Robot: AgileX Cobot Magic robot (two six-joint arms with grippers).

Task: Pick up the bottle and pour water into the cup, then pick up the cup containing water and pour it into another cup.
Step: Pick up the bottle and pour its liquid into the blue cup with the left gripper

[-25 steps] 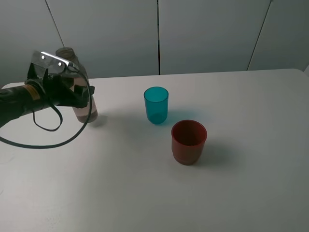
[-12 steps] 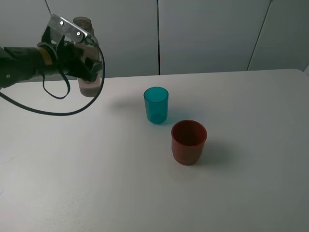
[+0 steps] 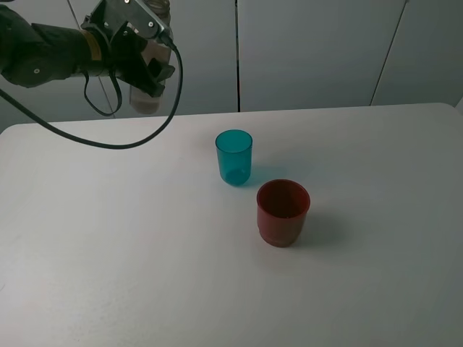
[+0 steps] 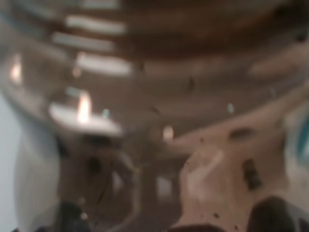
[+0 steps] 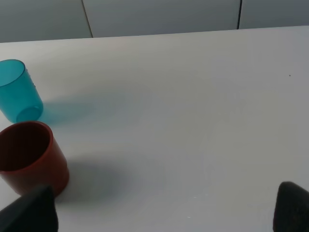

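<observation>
Looking at a plain white matte table (image 3: 145, 253), picking up soft shadows beside both cups. Backing onto grey wall panels (image 3: 311, 50) split by thin dark seams.

Clamping the bottle (image 3: 147, 103) around its middle with the left gripper (image 3: 153, 72), jaws closed on it, holding it in the air clear of the table, in front of the wall panels. Trailing a black cable (image 3: 108, 141) in a loop under that arm.

Showing as clear plastic with a brownish-grey tint, close to upright, base sticking out below the fingers, neck poking out above them at the frame edge. Filling the left wrist view (image 4: 154, 96) as a blur of ribbed brownish plastic; not resolving any water level.

Standing upright well below the left gripper and off toward the other arm's side: teal cup (image 3: 234, 157) nearer, red cup (image 3: 283, 212) just past it, close together but not touching.

Holding the right gripper (image 5: 161, 212) with fingers spread wide, gripping nothing, low over the table; red cup sitting just beside one fingertip, teal cup beyond that.
</observation>
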